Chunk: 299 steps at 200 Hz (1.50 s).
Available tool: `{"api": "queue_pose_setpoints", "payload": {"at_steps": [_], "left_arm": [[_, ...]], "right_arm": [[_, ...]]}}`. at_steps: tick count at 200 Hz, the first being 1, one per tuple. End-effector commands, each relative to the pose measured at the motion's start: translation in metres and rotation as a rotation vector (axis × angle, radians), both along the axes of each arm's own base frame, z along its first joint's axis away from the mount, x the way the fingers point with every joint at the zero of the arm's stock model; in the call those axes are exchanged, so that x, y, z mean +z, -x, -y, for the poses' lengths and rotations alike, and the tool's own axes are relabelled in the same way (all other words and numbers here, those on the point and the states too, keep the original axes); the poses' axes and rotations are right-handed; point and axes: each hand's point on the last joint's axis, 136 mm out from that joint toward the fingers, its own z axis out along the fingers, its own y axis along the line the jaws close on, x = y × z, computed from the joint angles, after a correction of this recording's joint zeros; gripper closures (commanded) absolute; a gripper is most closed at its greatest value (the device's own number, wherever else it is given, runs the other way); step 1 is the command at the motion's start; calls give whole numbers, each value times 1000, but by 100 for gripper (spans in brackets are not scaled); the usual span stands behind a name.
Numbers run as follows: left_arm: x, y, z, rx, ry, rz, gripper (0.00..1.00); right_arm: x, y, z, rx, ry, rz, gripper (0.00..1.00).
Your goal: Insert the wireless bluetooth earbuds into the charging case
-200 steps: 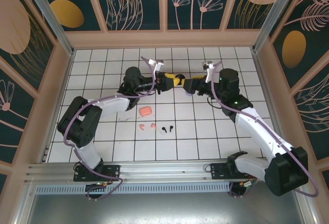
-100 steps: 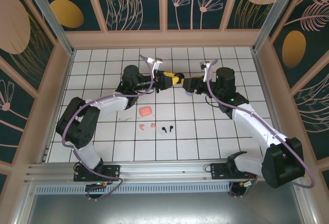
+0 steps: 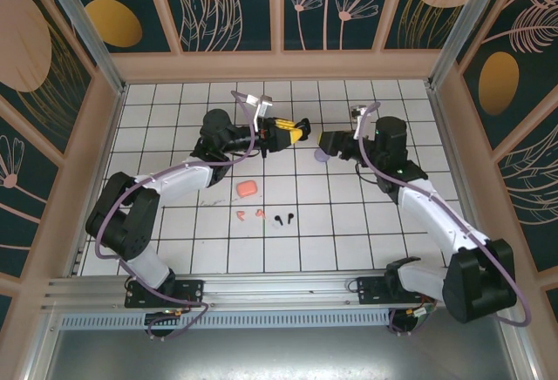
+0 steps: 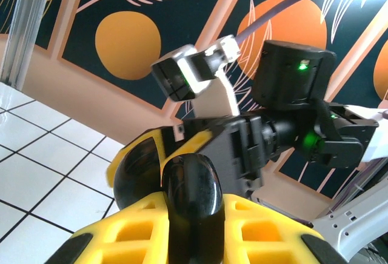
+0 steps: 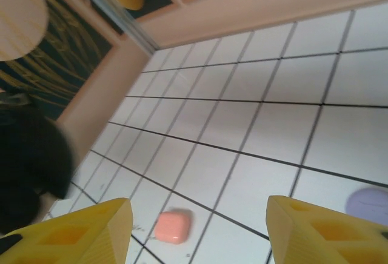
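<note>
The tiled counter [image 3: 174, 249] is walled on three sides, with bare tiles to the left, right and front. Toward the back, the left end effector [image 3: 293, 130] is clamped on a black case [image 4: 191, 185]. The right end effector [image 5: 197, 206] faces it, fingers spread wide with nothing between them. There are three cases in all. The salmon case [image 3: 247, 188] and lavender case [image 3: 321, 158] lie on the counter — contents not discernible. Four earbuds lie loose nearer the front — two salmon-orange earbuds [image 3: 239, 215] and two black earbuds [image 3: 279, 220].
</note>
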Motion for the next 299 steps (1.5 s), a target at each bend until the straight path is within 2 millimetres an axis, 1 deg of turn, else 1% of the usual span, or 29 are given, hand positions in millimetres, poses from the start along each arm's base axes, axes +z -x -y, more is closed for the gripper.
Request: {"api": "queue_pose_setpoints", "payload": {"at_steps": [1,20,39,79,119,164,233,268,299], "left_arm": [[8,11,-1,-42,13,44,100],[10,13,0,-68,17,41,100],[11,16,1,-86,18,39,100],[12,18,2,-104,14,37,100],[11,18,3,-106,9,34,100],[13,17,3,-109,11,36,100],[13,17,4,-114,7,34,100],[12,16,4,-116,5,33,100],[12,15,5,-115,5,33,100]], "right_arm": [[27,29,-11,148,-43,77,39],[30,38,-18,221,-53,74,43],[29,37,-20,237,-51,69,48],[38,35,-23,255,-57,86,53],[43,34,-25,261,-63,94,53],[45,26,-27,255,-71,93,57],[44,14,-29,234,-81,84,61],[44,13,-32,240,-81,78,63],[41,12,-36,250,-73,67,65]]}}
